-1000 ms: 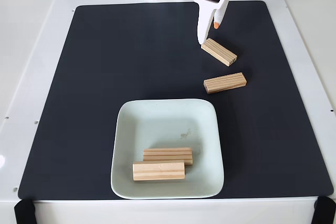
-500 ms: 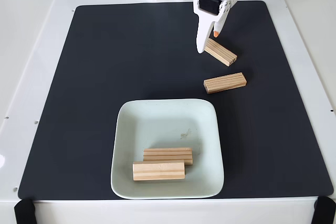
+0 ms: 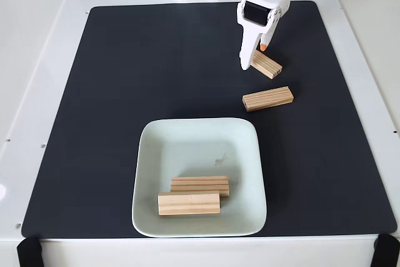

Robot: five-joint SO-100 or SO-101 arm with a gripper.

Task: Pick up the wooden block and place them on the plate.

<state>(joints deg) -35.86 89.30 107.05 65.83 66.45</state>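
Fixed view: my gripper [image 3: 255, 57] hangs over the upper block [image 3: 267, 65], jaws apart, white finger at its left end, orange-tipped finger above its far edge. A second grooved tan block [image 3: 268, 98] lies just below on the matte black mat [image 3: 125, 92]. Well below, the mint square plate [image 3: 199, 137] holds two more blocks [image 3: 200, 186] [image 3: 189, 204], side by side.

The gripper [image 3: 255, 57] hides one end of the far wooden block [image 3: 267, 65].

Tan grooved blocks [image 3: 267, 64]; mint-green plate [image 3: 150, 154]; black mat [image 3: 125, 79]; white table [image 3: 37, 42].
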